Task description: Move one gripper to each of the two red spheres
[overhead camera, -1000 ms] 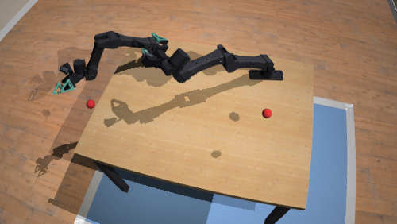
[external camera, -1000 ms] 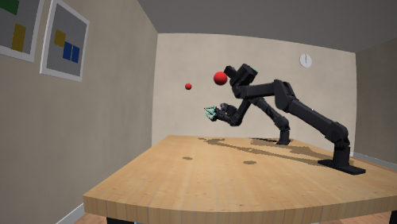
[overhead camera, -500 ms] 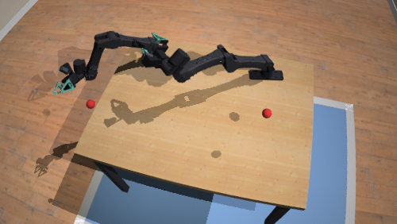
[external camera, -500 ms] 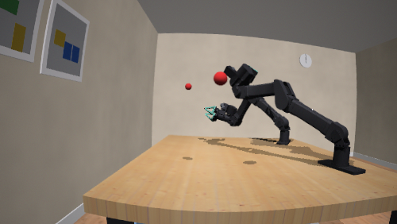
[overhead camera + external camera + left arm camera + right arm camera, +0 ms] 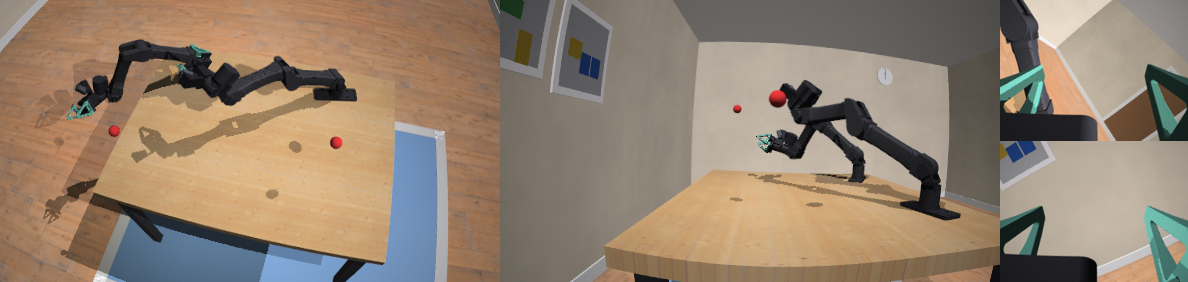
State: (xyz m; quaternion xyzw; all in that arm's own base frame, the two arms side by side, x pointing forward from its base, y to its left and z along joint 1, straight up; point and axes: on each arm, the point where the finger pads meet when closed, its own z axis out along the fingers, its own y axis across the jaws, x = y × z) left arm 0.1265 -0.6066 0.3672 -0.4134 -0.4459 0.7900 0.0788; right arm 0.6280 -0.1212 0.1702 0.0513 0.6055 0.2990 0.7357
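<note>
Two red spheres float over the table area. One sphere [image 5: 114, 130] [image 5: 737, 108] hangs past the table's left edge. The other sphere [image 5: 336, 142] [image 5: 777, 98] hangs over the right part of the table. My right gripper [image 5: 80, 111] [image 5: 764, 142] is open and empty. It reaches off the table's left side, up and left of the first sphere and clearly apart from it. My left gripper [image 5: 191, 59] [image 5: 806, 94] is open and empty, raised over the table's back edge, far from the second sphere. Neither wrist view shows a sphere between the teal fingers.
The wooden table [image 5: 260, 165] lies under both arms, and neither arm touches it beyond its base [image 5: 336, 93]. The two arms cross close together near the table's back edge [image 5: 215, 77]. A wall with framed pictures [image 5: 582, 50] stands beyond the right gripper.
</note>
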